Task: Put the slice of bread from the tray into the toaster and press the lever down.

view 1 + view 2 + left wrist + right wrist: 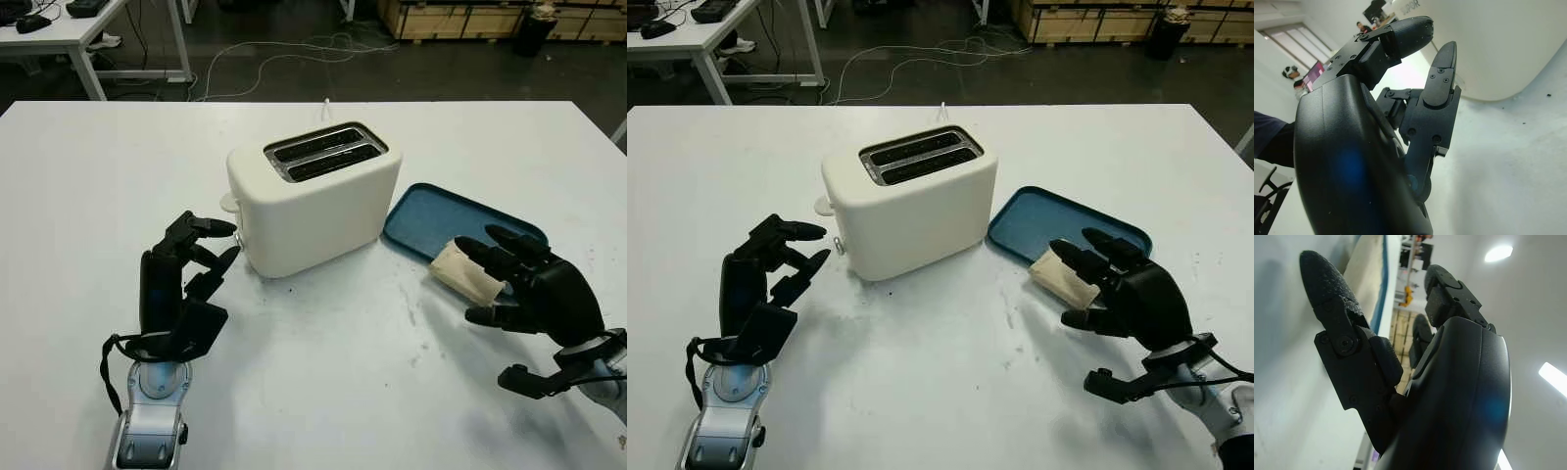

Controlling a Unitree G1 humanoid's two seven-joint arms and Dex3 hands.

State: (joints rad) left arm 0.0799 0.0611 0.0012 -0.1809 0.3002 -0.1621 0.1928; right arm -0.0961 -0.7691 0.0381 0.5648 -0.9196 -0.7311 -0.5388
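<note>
One slice of bread (465,270) lies on the near edge of the blue tray (431,213), partly overhanging onto the white table (323,382). Right hand (529,284) open, fingers reaching over the slice's near end; contact unclear, nothing pinched. One cream toaster (313,196), two slots, stands just left of the tray. Left hand (186,284) nearly closed, holding nothing, fingertips just beside the toaster's left end.

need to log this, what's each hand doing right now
Left hand: nearly closed, beside the cream plastic toaster.
Right hand: open, at the pale bread slice, not gripping it.
</note>
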